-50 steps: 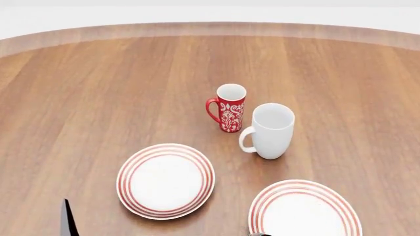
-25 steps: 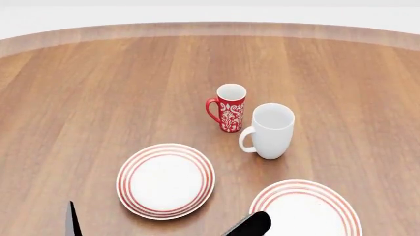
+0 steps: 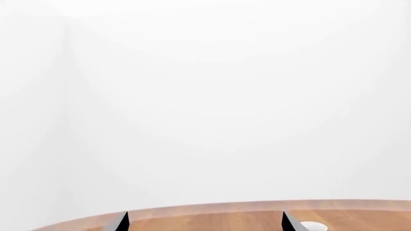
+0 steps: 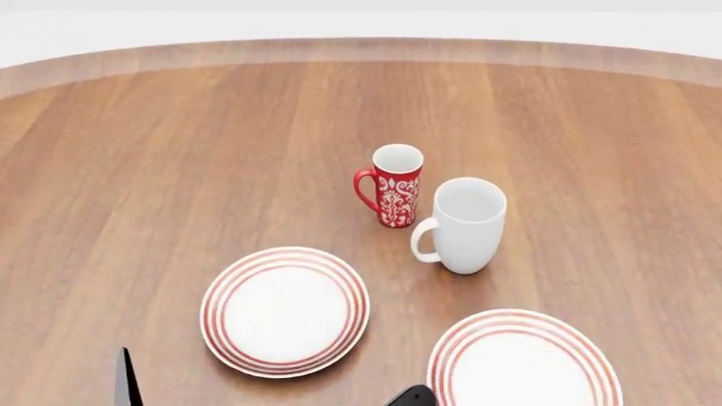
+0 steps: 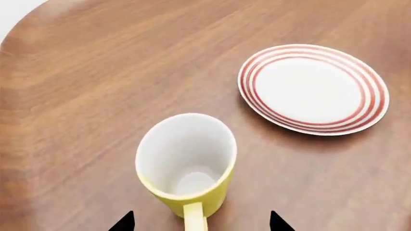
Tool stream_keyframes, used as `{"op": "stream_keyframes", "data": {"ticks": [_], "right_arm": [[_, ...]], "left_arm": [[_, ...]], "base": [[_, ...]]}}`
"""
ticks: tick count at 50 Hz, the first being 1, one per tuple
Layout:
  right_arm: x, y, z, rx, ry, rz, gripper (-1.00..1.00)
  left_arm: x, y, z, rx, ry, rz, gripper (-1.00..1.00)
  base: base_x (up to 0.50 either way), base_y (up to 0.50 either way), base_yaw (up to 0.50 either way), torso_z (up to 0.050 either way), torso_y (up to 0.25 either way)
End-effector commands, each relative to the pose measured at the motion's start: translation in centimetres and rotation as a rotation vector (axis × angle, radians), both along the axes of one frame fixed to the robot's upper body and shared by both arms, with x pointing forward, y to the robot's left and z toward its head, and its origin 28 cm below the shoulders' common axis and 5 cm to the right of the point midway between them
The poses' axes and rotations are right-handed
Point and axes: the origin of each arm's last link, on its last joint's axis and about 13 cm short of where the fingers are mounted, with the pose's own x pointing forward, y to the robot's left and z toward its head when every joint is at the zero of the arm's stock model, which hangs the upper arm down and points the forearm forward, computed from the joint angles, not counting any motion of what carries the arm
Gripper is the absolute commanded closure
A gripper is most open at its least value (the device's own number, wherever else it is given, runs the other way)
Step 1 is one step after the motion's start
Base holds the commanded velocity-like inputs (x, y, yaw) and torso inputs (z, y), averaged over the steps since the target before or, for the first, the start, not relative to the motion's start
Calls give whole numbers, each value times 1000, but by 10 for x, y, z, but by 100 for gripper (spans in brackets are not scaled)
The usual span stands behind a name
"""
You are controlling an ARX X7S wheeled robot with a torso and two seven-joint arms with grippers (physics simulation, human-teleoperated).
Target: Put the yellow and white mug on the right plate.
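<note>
The yellow and white mug (image 5: 186, 163) stands upright on the wood table in the right wrist view, its yellow handle pointing back at my right gripper (image 5: 199, 222). That gripper is open; its two dark fingertips flank the handle without touching it. The mug lies outside the head view. The right plate (image 4: 525, 364), white with red rings, sits at the lower right of the head view with nothing on it. A dark part of my right arm (image 4: 412, 396) shows beside its near left rim. My left gripper (image 3: 204, 224) is open and empty above the table.
The left look-alike plate (image 4: 284, 310) lies beside the right one. Behind them stand a slim red patterned mug (image 4: 395, 186) and a plain white mug (image 4: 465, 224). A ringed plate (image 5: 313, 89) lies beyond the yellow mug; I cannot tell which plate it is.
The dark part of my right arm rose into the bottom of the head view half a second ago and has since sunk lower. Mugs and plates have not moved.
</note>
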Motion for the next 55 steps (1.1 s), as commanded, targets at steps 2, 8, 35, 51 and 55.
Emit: {"op": "stream_keyframes", "data": {"ticks": [2, 8, 35, 51, 55], "right_arm": [[4, 2, -2, -15, -15, 14, -100], [7, 2, -2, -26, -20, 6, -100], [4, 9, -12, -60, -2, 54, -100], [14, 10, -20, -77, -8, 37, -100], [16, 11, -23, -88, -10, 36, -100]], "left_arm": [[2, 2, 1, -2, 4, 9, -100], [3, 2, 1, -5, 11, 12, -100], [3, 2, -2, -8, 22, 6, -100], [3, 1, -3, -8, 32, 2, -100], [4, 1, -3, -8, 33, 2, -100]], "base": [[0, 0, 0, 0, 0], [0, 0, 0, 0, 0], [0, 0, 0, 0, 0], [0, 0, 0, 0, 0], [0, 0, 0, 0, 0]]}}
